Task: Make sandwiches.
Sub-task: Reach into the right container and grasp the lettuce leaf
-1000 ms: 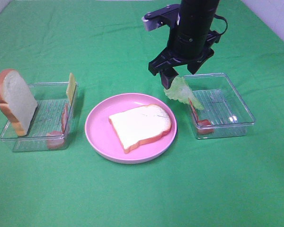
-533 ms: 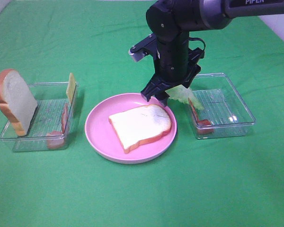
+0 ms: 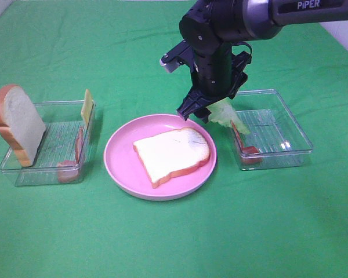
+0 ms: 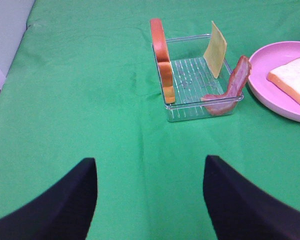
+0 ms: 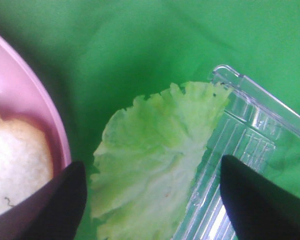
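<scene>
Right gripper (image 3: 197, 113) shifted toward plate (image 3: 119, 153), lettuce (image 3: 227, 114) partly hidden

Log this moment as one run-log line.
right gripper open above pale green lettuce leaf leaning on clear plastic rectangular tray | left gripper open, empty | white toy bread slice on round pink plate, untopped

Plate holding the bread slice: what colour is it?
The plate is plain pink with no pattern, and it shows best in the exterior high view.
</scene>
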`<state>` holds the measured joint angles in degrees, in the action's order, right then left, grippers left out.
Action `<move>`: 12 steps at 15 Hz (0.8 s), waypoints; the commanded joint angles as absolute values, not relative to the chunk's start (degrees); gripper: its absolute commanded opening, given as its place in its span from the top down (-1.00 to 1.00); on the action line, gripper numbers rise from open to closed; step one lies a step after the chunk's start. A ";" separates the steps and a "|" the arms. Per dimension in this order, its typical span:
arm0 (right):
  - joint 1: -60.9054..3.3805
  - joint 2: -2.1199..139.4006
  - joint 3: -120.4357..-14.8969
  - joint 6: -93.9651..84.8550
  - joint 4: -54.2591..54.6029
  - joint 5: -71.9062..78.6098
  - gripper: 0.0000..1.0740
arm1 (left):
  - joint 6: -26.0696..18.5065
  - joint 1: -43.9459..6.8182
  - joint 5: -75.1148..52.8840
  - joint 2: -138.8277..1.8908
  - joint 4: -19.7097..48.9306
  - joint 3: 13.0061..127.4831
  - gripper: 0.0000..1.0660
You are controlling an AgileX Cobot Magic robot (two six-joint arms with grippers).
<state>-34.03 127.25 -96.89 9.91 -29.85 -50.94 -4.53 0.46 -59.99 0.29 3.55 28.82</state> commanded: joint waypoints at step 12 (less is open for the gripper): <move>-34.03 130.46 -97.23 12.26 -35.18 -52.25 0.31 | -4.41 0.52 -59.53 1.32 3.44 28.71 -0.13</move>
